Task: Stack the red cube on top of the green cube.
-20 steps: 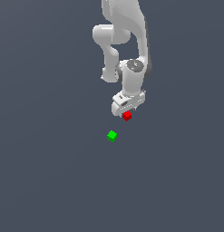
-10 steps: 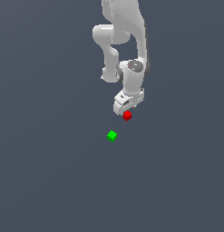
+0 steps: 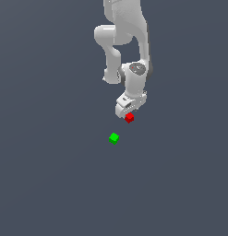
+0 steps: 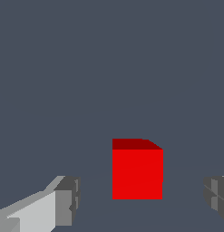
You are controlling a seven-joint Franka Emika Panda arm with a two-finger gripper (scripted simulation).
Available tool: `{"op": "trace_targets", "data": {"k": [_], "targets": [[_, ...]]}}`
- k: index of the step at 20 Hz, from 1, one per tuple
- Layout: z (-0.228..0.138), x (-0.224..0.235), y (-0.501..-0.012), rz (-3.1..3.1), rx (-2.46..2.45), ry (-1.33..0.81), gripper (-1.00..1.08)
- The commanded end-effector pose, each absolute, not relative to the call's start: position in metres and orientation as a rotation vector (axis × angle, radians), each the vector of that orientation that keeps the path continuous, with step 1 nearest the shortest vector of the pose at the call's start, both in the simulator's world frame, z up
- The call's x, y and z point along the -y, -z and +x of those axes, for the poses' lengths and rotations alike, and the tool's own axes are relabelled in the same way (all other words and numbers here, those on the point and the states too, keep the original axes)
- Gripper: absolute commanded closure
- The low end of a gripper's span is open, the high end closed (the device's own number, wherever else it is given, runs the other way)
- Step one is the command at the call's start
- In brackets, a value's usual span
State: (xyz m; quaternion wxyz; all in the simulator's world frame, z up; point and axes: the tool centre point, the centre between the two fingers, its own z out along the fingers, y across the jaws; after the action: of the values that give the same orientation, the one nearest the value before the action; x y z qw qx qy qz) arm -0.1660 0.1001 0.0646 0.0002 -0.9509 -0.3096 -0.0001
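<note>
The red cube [image 3: 129, 118] lies on the dark grey floor, right under my white gripper [image 3: 128, 113]. In the wrist view the red cube [image 4: 137, 170] stands between my two fingertips [image 4: 68, 201], with a gap on each side. My gripper [image 4: 143, 199] is open and touches nothing. The green cube [image 3: 114, 138] lies on the floor a short way off, toward the exterior view's left and nearer the camera. It does not show in the wrist view.
The plain dark grey floor [image 3: 51, 175] spreads all round. The white arm [image 3: 127, 41] rises above the gripper toward the top of the exterior view.
The gripper has come down a little over the red cube. Both cubes have stayed where they were.
</note>
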Motion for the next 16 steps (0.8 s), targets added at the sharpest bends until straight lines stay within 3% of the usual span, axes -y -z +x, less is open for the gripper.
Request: {"op": "trace_targets", "data": {"k": [1, 14, 15, 16], "targets": [[-0.166, -0.100, -0.058, -2.987, 0.973, -0.001, -0.92], [-0.166, -0.100, -0.023, -2.988, 0.972, 0.000, -0.92], [-0.166, -0.100, -0.023, -2.988, 0.972, 0.000, 1.08], [-0.166, -0.100, -0.023, -2.988, 0.972, 0.000, 1.08]]}}
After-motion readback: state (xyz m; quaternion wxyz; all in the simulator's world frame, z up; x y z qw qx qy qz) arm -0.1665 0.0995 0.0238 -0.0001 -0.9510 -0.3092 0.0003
